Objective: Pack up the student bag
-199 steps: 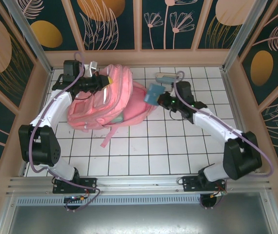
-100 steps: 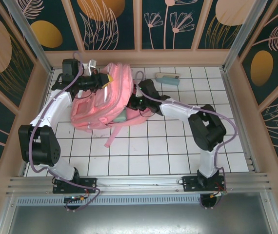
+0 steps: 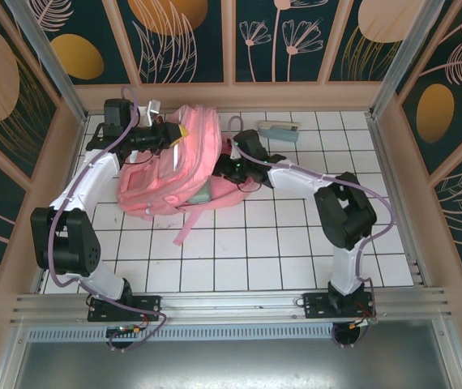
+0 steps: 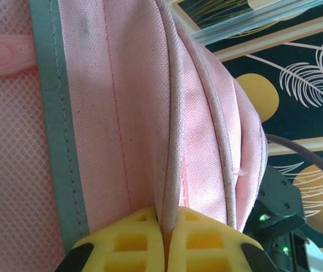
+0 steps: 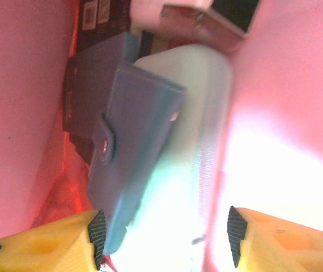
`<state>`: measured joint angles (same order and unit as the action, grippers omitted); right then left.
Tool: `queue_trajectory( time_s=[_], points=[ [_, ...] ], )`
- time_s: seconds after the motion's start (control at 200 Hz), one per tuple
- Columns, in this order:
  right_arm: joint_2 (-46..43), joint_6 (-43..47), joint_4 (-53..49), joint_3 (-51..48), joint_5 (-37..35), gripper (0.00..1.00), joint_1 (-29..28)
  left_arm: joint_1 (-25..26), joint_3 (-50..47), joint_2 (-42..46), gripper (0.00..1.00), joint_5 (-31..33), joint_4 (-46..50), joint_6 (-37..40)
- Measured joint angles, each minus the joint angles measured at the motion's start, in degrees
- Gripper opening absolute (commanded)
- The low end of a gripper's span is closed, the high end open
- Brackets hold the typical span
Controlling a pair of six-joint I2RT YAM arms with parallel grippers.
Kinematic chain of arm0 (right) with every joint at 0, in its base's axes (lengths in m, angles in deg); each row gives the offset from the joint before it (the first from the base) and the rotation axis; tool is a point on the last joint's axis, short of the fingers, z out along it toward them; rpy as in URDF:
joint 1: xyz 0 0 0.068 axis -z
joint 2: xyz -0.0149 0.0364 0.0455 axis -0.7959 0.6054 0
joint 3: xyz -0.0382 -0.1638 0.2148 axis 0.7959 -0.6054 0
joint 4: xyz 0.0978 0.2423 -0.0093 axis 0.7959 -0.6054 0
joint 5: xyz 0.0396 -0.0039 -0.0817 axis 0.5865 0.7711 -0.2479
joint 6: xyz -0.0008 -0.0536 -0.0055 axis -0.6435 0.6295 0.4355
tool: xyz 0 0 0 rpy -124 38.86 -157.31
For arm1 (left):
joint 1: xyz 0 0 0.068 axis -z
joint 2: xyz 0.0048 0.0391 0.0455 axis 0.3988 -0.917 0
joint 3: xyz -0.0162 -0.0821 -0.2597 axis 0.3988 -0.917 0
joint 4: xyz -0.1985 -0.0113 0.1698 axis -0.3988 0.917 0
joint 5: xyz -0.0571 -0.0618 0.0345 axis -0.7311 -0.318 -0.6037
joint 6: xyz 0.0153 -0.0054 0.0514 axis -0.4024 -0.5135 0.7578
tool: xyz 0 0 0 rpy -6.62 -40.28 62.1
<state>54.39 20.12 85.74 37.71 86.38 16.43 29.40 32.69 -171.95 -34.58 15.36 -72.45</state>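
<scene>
The bag (image 3: 170, 174) lies on the tiled table (image 3: 296, 235) in the upper left-centre of the top view, bunched up, with one strap (image 3: 184, 227) trailing toward the lower centre. At its upper left edge the left gripper (image 3: 173, 132) has its jaws together, clamped on a fold of the pink fabric. In the left wrist view the yellow fingers (image 4: 136, 238) meet at the bottom of the frame with the fold pinched between them, and a grey-green stripe (image 4: 54, 113) runs down the left side.

The right gripper (image 3: 224, 168) reaches into the bag from the right. In the right wrist view its jaws stand apart at the bottom corners, pink cloth on both sides. Just beyond them a blue wallet (image 5: 122, 147) lies on a mint pouch (image 5: 198, 119); its lower end is next to the left-hand pad, not pinched.

A stapler sits on the table at the upper right, apart from the bag.
</scene>
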Motion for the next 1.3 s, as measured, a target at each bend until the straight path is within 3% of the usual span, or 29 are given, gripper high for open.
queue_trajectory(
  time_s=[0.38, 0.62, 0.786, 1.001, 1.301],
  points=[
    [-7.1, 4.9, -5.2, -3.7, -7.3, 0.61, 12.2, -0.1, 0.0, 2.4, 0.0, 4.8, 5.0, 5.7],
    [-2.1, 6.6, -7.0, 0.4, -9.6, 0.6, 13.2, -1.9, 0.0, 6.9, 0.0, 10.2, 12.9, 11.5],
    [4.8, 6.7, -7.0, 3.0, -8.7, 0.56, 10.9, -3.2, 0.5, 8.6, 0.0, 13.5, 18.1, 15.5],
    [9.0, 5.2, -6.3, 3.3, -6.9, 0.42, 3.2, -3.3, 2.4, 9.7, 0.0, 23.5, 24.9, 19.2],
    [13.1, 1.6, -4.0, 6.1, -4.7, 0.41, -3.5, -4.3, 2.5, 12.1, 0.0, 37.0, 29.7, 20.8]
  ],
)
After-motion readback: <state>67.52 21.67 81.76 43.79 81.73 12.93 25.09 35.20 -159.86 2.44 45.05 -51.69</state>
